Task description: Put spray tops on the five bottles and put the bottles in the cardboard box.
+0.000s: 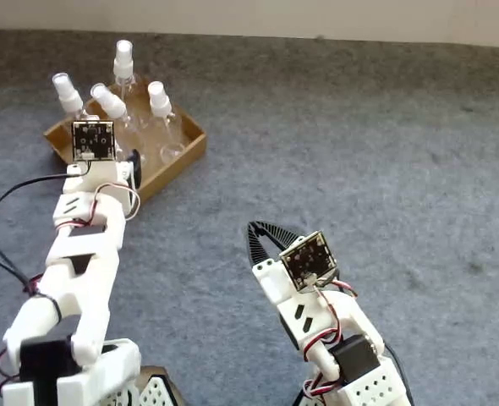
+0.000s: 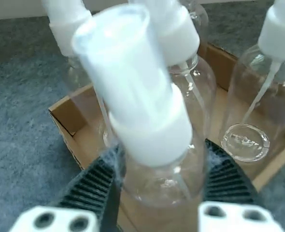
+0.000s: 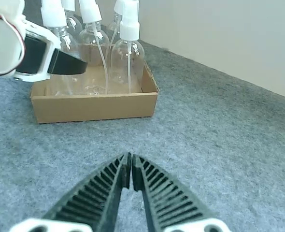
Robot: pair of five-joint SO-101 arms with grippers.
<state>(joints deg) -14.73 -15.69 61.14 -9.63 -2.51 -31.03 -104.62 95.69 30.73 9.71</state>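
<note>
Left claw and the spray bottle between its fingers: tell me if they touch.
Touching. Left wrist view: the left claw has both fingers pressed against the spray bottle.

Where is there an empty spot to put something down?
The biggest bare patch is the grey mat on the right arm's side of the cardboard box, beyond the right gripper. Bare mat also lies between the box and that gripper. Inside the box is crowded: spray bottles stand close together, and the left gripper holds a spray bottle there.
</note>
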